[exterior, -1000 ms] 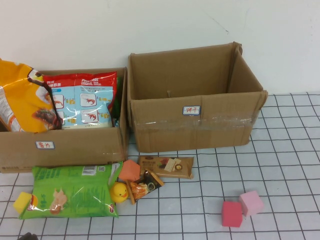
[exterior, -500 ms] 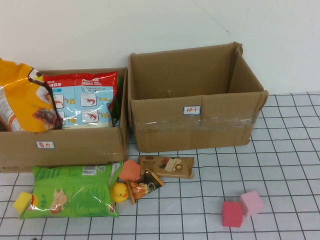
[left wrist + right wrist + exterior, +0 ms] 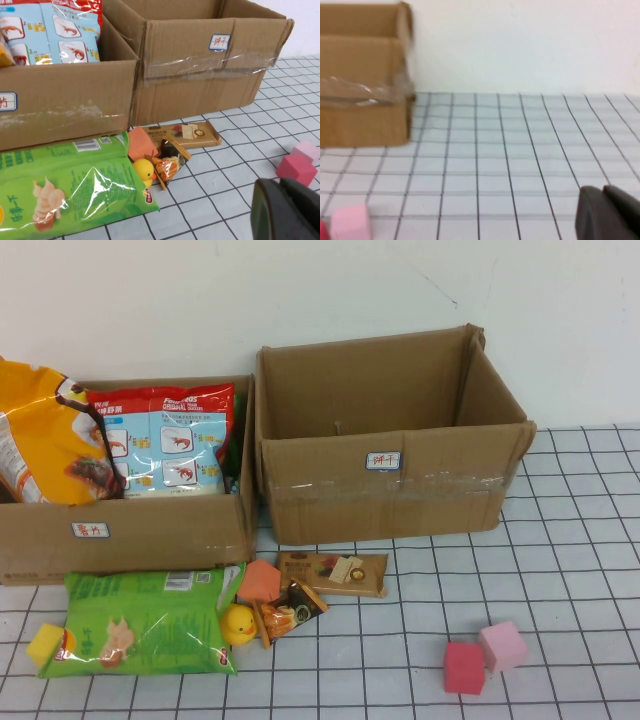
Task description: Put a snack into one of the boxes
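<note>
Two open cardboard boxes stand against the wall. The left box [image 3: 130, 535] holds an orange bag [image 3: 40, 440] and a red-and-blue shrimp-cracker bag [image 3: 170, 445]; the right box [image 3: 390, 490] looks empty. In front lie a green snack bag [image 3: 140, 620], a brown bar [image 3: 332, 574] and a small dark packet [image 3: 290, 612]. My left gripper [image 3: 279, 186] is shut and empty, well above the table, near the pink cubes and apart from the snacks. My right gripper [image 3: 602, 192] is shut and empty over bare grid, right of the right box [image 3: 365, 100]. Neither shows in the high view.
A yellow duck [image 3: 238, 624], an orange block [image 3: 262, 581] and a yellow block [image 3: 46, 644] lie among the snacks. A red cube [image 3: 464, 668] and a pink cube [image 3: 502, 645] sit on the checked cloth at front right. A white wall backs the boxes.
A dark tip at the bottom-left edge of the high view has slipped out of frame. Nothing on the table has moved.
</note>
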`<action>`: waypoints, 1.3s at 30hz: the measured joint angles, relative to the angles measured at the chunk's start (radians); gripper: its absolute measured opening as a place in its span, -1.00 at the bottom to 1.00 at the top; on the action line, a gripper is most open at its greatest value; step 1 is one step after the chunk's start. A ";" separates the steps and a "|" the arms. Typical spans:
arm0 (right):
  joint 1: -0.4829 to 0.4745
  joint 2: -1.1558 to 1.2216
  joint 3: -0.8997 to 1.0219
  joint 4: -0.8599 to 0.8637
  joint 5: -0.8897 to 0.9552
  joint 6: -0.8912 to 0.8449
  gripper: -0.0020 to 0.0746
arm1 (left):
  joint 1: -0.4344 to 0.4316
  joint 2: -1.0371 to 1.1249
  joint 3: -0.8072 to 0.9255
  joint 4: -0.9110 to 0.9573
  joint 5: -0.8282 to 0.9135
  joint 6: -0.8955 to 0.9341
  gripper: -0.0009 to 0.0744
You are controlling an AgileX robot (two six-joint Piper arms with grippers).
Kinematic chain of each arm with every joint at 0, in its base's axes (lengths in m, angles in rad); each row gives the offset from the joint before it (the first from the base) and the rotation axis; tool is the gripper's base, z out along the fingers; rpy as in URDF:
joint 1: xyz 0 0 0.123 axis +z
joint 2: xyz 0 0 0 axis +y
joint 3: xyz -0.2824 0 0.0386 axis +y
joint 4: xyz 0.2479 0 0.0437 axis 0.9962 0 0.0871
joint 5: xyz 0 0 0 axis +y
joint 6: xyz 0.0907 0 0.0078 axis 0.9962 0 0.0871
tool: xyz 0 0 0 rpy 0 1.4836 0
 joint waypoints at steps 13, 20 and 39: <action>-0.021 -0.038 0.119 -0.014 0.062 -0.069 -0.95 | 0.000 0.000 0.000 0.001 0.003 0.000 -0.98; -0.021 -0.038 0.119 -0.014 0.062 -0.092 -0.95 | 0.000 0.000 0.000 0.002 0.003 0.000 -0.98; -0.021 -0.038 0.119 -0.006 0.062 -0.068 -0.95 | 0.000 0.000 0.000 0.002 0.003 0.000 -0.98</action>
